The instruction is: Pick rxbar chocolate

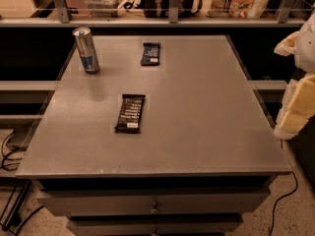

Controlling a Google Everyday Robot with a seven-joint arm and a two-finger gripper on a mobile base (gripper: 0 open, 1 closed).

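While my pincer (298,107) sits at the three o'clock edge of the view, pale and cream-yellow and partly cut off by the frame, the rxbar chocolate (130,113) lies flat on the grey table (211,127), well apart from it at roughly its nine o'clock. Whether the pincer is open or closed I cannot tell; nothing is seen held in it, and it is beside the table's right edge rather than over the top. The bar is a long black-brown wrapper with stacked rows of white text, its long axis running almost from twelve to six o'clock and its small white label at the six o'clock end. It rests left of the table's centre and touches no other item. At the bar's eleven o'clock, near the far left corner, a silver-and-blue can (86,49) stands upright. At the bar's twelve o'clock, close to the far edge, a shorter dark navy wrapper (150,53) with a pale patch lies flat. Beneath the tabletop, at six o'clock, drawer fronts (155,203) face the camera, and a dark cable (284,196) trails on the floor at five o'clock.
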